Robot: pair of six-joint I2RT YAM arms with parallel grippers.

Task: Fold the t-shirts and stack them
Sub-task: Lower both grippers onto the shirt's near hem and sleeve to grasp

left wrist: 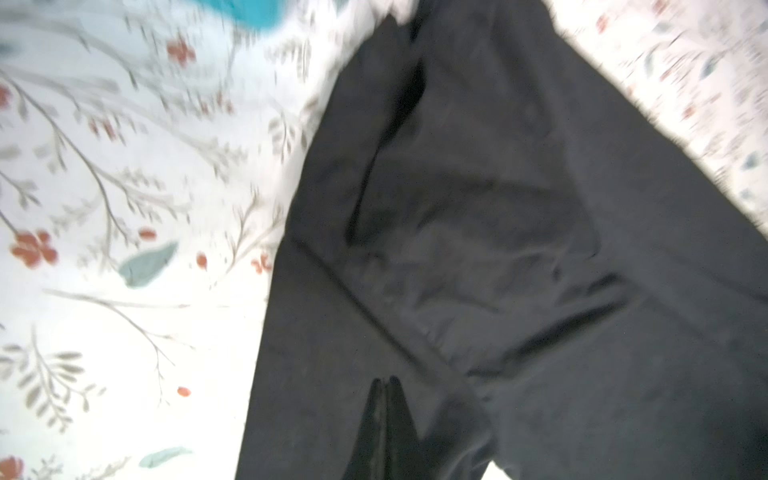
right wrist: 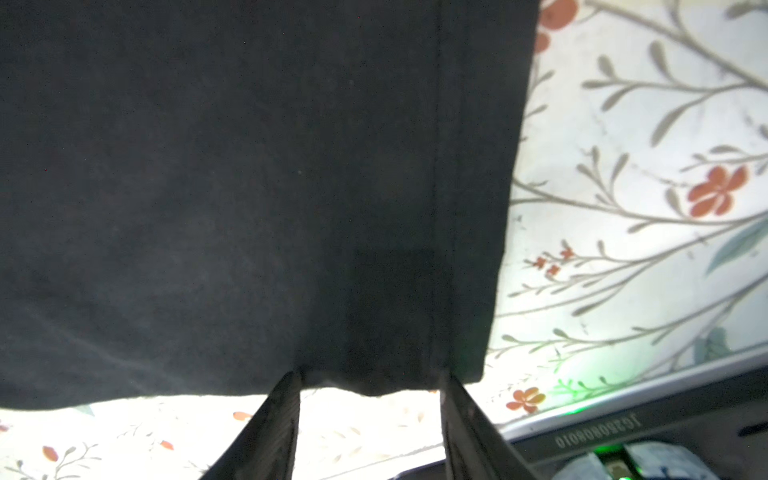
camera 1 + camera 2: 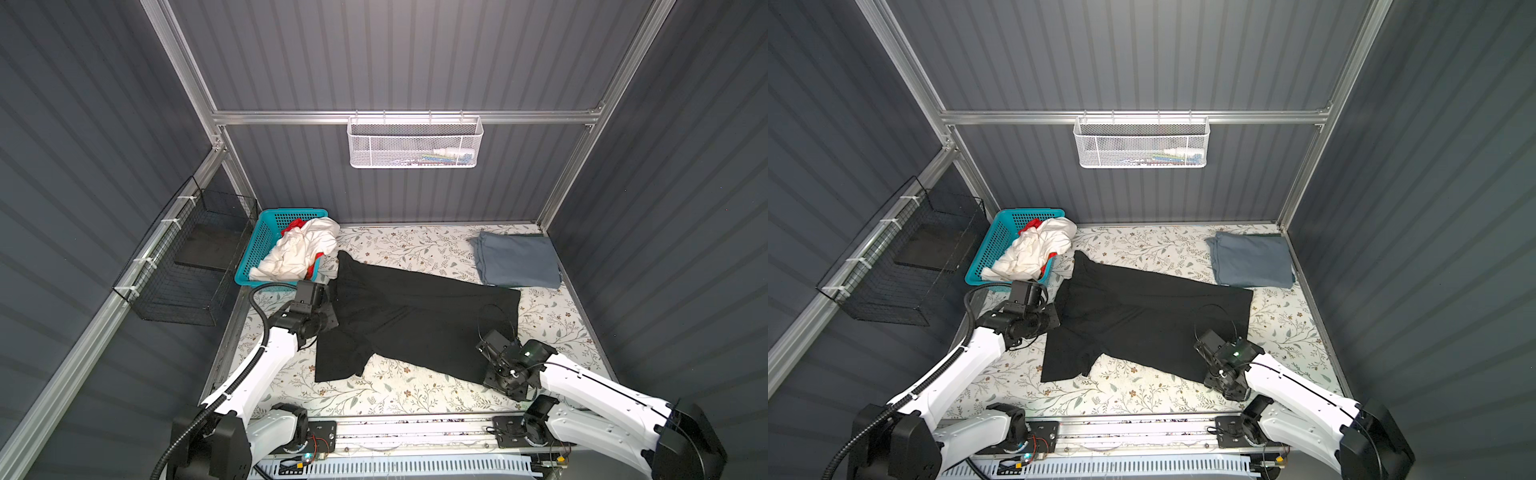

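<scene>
A large black t-shirt [image 3: 415, 324] [image 3: 1142, 320] lies spread out and creased across the middle of the floral table [image 3: 415, 245]. My left gripper [image 3: 332, 318] [image 3: 1054, 320] [image 1: 384, 382] is at the shirt's left edge, its fingers pressed together in the air above the black cloth. My right gripper [image 3: 488, 372] [image 3: 1208, 374] [image 2: 370, 380] is open at the shirt's near right corner, the hem edge lying between its fingertips. A folded slate blue-grey t-shirt [image 3: 517, 259] [image 3: 1250, 259] rests at the back right. A crumpled white t-shirt [image 3: 299, 249] [image 3: 1034, 249] and a red t-shirt [image 3: 291, 226] [image 3: 1032, 224] fill the basket.
The teal perforated basket [image 3: 259, 249] [image 3: 994, 245] stands at the table's back left corner, close to the left arm. A black wire basket [image 3: 187, 266] hangs on the left wall and a white mesh basket [image 3: 415, 143] on the back rail. A metal rail [image 3: 415, 428] borders the front edge.
</scene>
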